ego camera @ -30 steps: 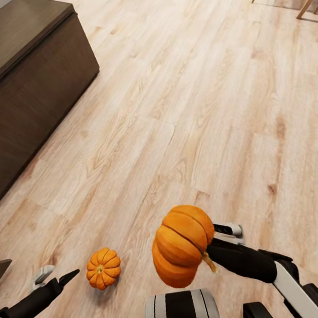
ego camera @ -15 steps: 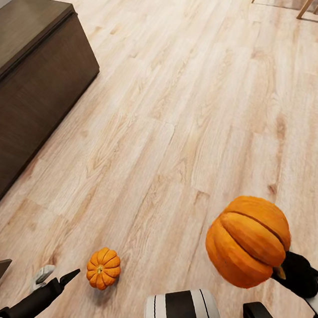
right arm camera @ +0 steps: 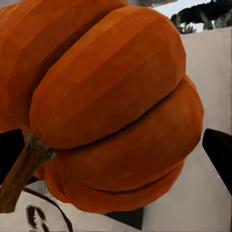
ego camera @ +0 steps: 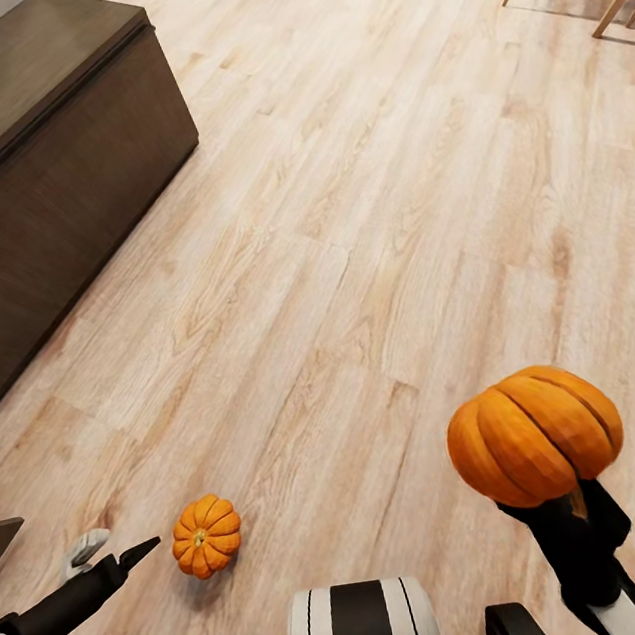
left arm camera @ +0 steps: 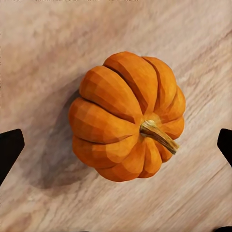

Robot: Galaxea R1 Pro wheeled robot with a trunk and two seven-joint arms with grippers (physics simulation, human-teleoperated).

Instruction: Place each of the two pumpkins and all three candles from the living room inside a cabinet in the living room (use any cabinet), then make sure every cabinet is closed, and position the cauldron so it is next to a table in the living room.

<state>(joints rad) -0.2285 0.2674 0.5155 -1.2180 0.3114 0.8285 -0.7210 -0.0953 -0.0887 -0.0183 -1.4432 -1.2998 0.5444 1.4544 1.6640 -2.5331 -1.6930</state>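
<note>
Carrying one pumpkin clamped in the right jaws (stem downward), the robot is mid-collection. The left jaws hang spread over the second pumpkin on the floor; next, close on it, then head for the cabinet at ten o'clock.

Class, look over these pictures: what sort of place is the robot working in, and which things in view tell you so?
Most likely a room in a home, perhaps a living room: a light wood plank floor, a long, low dark-brown cabinet along one side, and pale wooden furniture legs at the far corner.
</note>
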